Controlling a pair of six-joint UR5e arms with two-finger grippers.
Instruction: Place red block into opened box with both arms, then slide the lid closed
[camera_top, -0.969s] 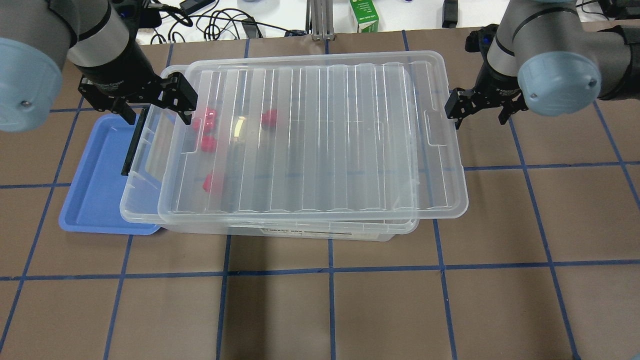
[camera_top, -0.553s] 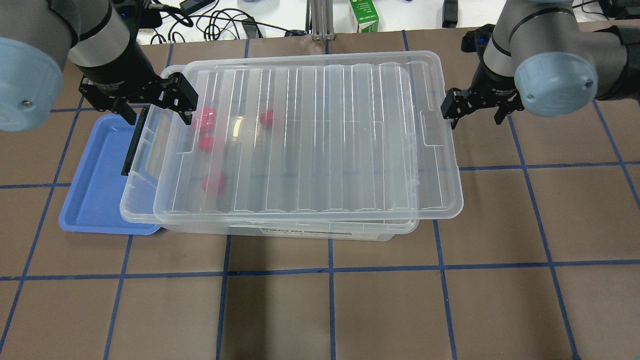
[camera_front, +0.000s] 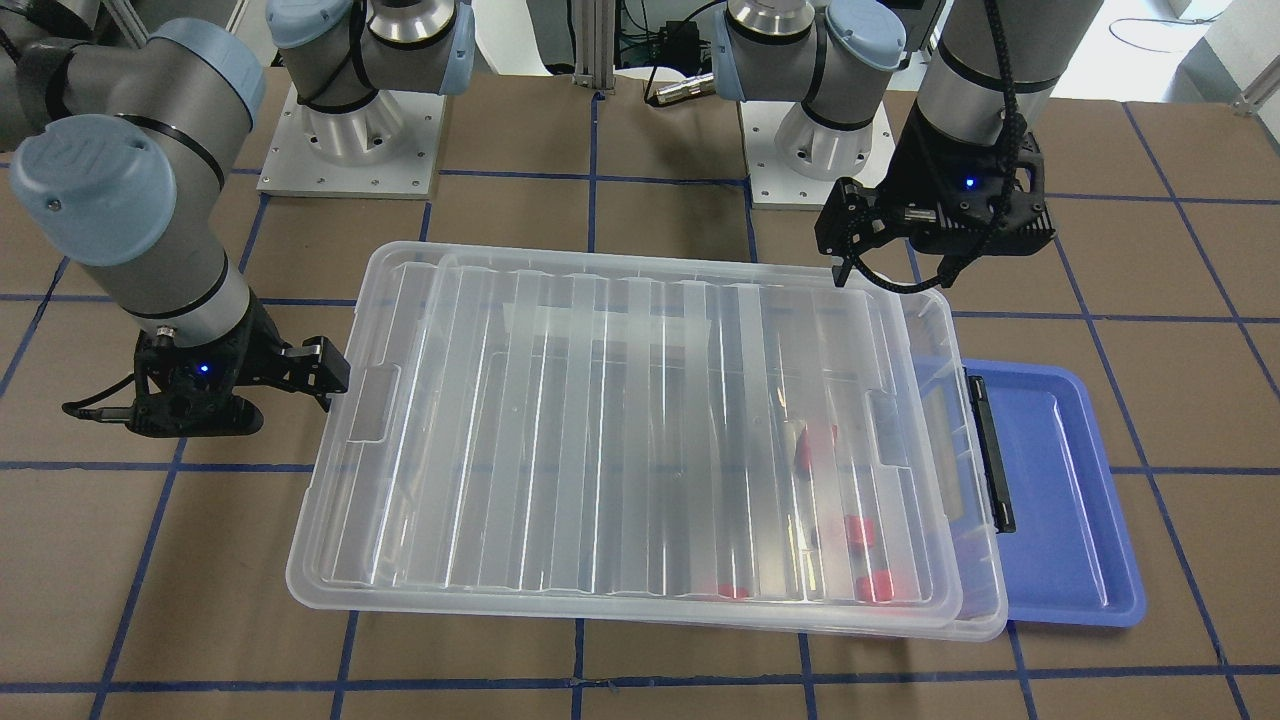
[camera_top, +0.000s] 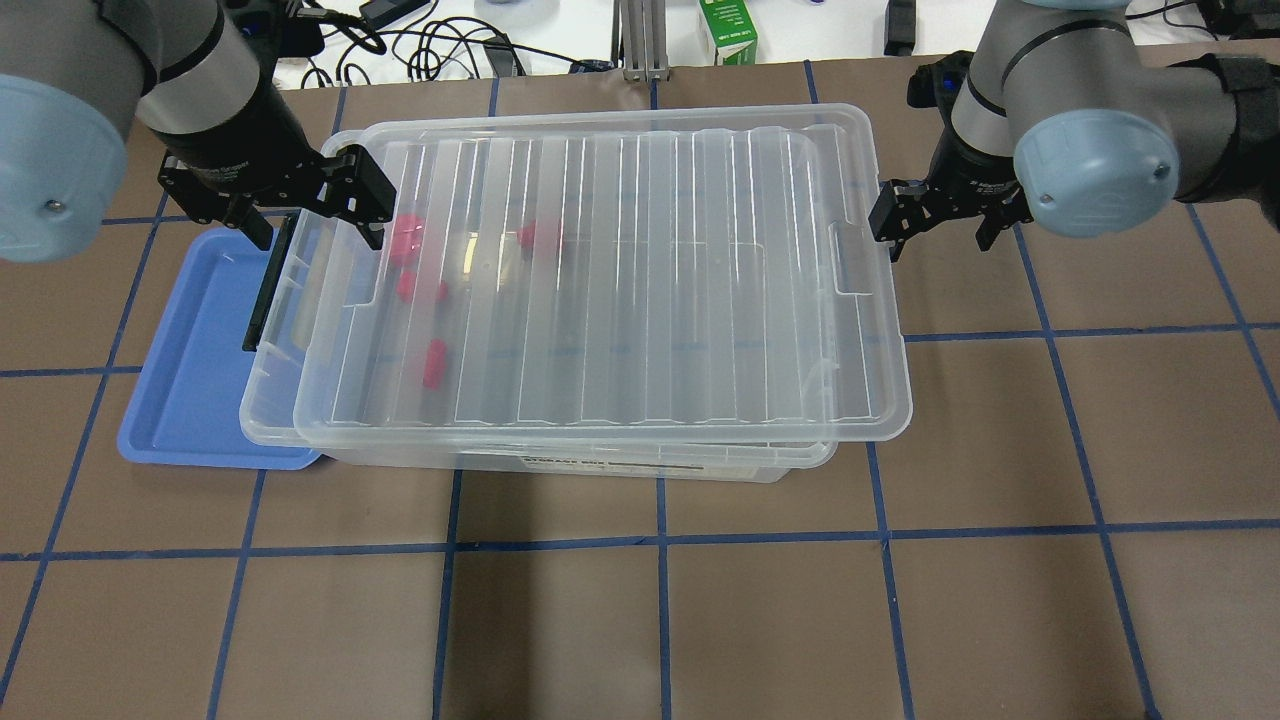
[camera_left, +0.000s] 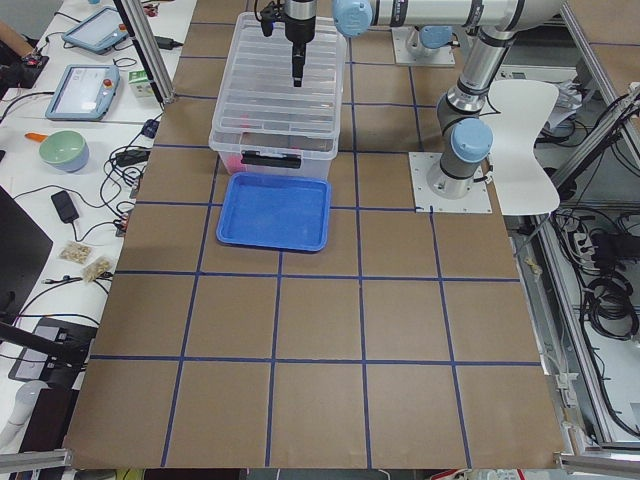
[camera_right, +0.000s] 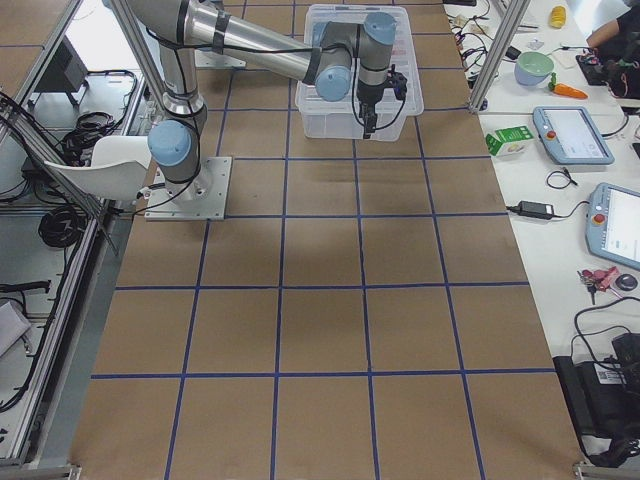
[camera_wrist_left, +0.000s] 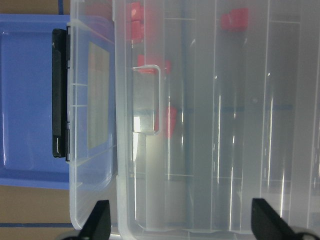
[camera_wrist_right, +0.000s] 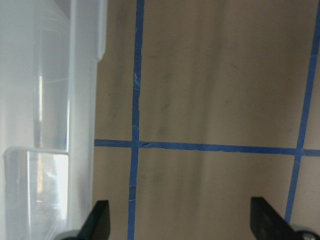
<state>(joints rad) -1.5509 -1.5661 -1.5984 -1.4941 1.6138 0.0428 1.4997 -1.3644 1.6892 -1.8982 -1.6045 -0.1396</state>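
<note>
The lid (camera_top: 640, 290) lies on the box (camera_top: 265, 405), offset toward the right arm, leaving a strip by the black bar (camera_top: 262, 295) uncovered. 4 red blocks (camera_top: 433, 362) sit inside beneath it. Left gripper (camera_top: 310, 215) gapes wide over that end. Right gripper (camera_top: 935, 228) is also wide, with 1 finger at the lid's short edge.

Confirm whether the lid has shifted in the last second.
Yes. In the overhead view the lid has slid toward the blue tray, along the box, which stays put; its overhang at the opposite end has shrunk.
</note>
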